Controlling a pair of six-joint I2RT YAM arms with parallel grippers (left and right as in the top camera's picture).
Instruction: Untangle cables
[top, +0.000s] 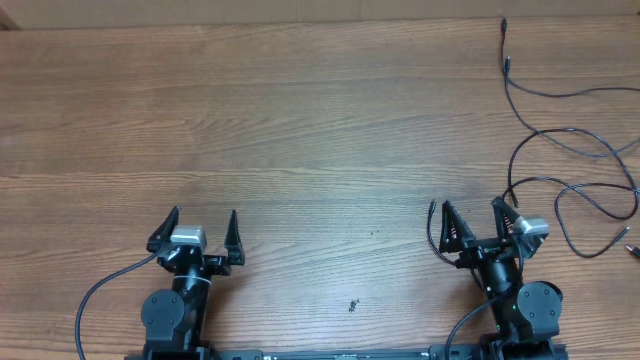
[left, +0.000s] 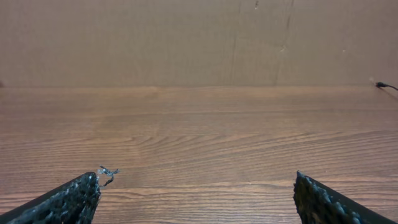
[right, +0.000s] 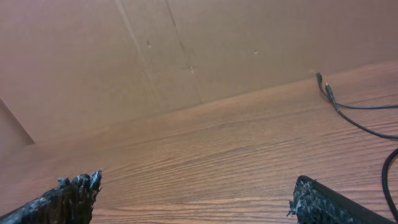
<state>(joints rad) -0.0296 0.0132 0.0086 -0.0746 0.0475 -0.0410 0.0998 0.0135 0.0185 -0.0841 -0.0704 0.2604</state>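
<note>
Both pairs of black fingers sit nearest, at the table's near edge. The left gripper (top: 203, 216) is spread wide and empty, and the right gripper (top: 471, 206) is likewise released, holding nothing. Thin black cables (top: 507, 64) sprawl in loose loops over the far right of the wooden table (top: 300, 120) and run off the frame's right edge (their full extent is cut off). One strand passes close by the right gripper; contact is unclear. From the left wrist only a plug tip (left: 380, 84) shows.
</note>
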